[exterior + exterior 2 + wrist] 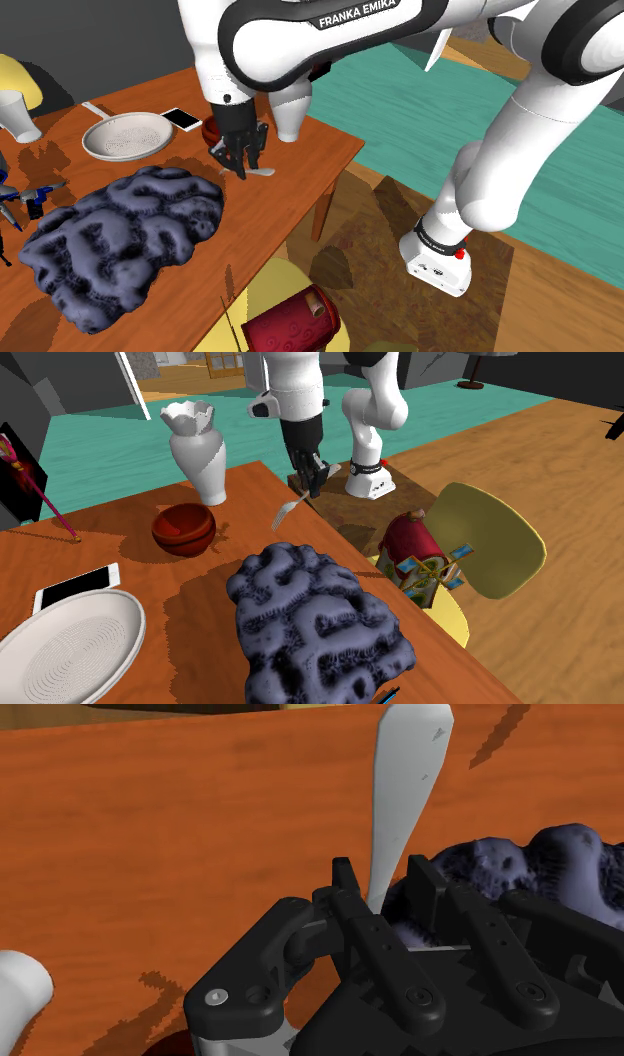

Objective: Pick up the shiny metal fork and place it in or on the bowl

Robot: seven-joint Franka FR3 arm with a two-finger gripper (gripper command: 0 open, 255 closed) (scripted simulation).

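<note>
My black gripper (241, 160) is shut on a pale grey metal fork (260, 172) near the table's edge by the stand. In the second exterior view the gripper (314, 479) holds the fork (291, 507) by its handle, tilted, with the tines pointing down toward the tabletop. In the wrist view the fork (404, 794) runs out from between the two fingers (347, 899) over the wood. The dark red bowl (184, 528) stands on the table beside a white vase (201, 452); in the shoulder view the bowl (211, 131) sits just behind the gripper.
A big dark lumpy object (320, 622) covers the middle of the wooden table (120, 542). A white frying pan and a phone (75, 586) lie at the far side. A yellow chair (490, 537) with a red item (408, 540) stands off the table's edge.
</note>
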